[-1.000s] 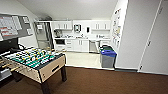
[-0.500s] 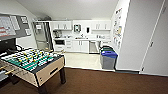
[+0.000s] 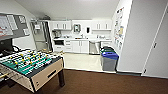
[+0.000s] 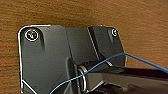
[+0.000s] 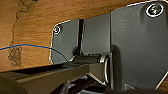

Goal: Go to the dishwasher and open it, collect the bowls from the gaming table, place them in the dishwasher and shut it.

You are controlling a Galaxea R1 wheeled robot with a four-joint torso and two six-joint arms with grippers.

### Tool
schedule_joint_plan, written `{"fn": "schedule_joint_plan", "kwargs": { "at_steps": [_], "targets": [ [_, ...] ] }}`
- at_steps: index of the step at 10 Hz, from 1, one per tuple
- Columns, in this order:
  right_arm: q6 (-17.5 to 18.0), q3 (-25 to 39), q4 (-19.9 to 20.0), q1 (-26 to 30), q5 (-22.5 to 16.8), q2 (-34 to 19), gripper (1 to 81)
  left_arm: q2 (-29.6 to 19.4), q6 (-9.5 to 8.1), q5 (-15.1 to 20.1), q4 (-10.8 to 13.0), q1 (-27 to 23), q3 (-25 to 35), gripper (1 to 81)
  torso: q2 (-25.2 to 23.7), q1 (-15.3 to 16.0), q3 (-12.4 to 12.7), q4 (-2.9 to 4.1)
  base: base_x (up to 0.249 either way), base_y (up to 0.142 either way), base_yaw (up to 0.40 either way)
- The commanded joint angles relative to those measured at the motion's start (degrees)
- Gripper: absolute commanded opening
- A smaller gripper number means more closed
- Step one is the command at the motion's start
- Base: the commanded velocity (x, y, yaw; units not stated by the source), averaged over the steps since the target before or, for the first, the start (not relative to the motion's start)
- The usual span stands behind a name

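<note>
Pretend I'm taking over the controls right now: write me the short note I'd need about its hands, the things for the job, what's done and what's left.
Grippers: neither arm reaches into the head view; the wrist cameras face brown floor, and the fingers can't be made out.
Dishwasher: steel-fronted, under the counter at the far kitchen wall, door shut.
Gaming table: close by on the left, green field with rods. I can't pick out any bowls on it from here.
Blue bin: stands right of the tiled way to the kitchen.
Done: nothing visible yet.
Left: open the dishwasher, collect bowls, load, close.
</note>
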Motion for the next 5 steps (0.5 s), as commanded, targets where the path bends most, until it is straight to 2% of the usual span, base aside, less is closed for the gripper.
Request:
{"fn": "schedule_joint_plan", "kwargs": {
  "at_steps": [1, 5],
  "targets": [
    [-0.37, 1.26, -0.67, 2.94, -2.91, -0.35, 81.1, -0.97, 0.46, 2.98, 0.12, -3.33, 1.09, 81.1, 0.0, 0.0, 0.0, 0.0, 0.198, 0.0, 0.0],
    [-0.37, 1.17, -0.49, 2.94, -2.91, -0.44, 81.1, -0.97, 0.46, 2.98, -0.05, -3.42, 1.09, 81.1, 0.02, 0.02, 0.0, 0.0, 0.201, 0.0, 0.0]
  ]
}}
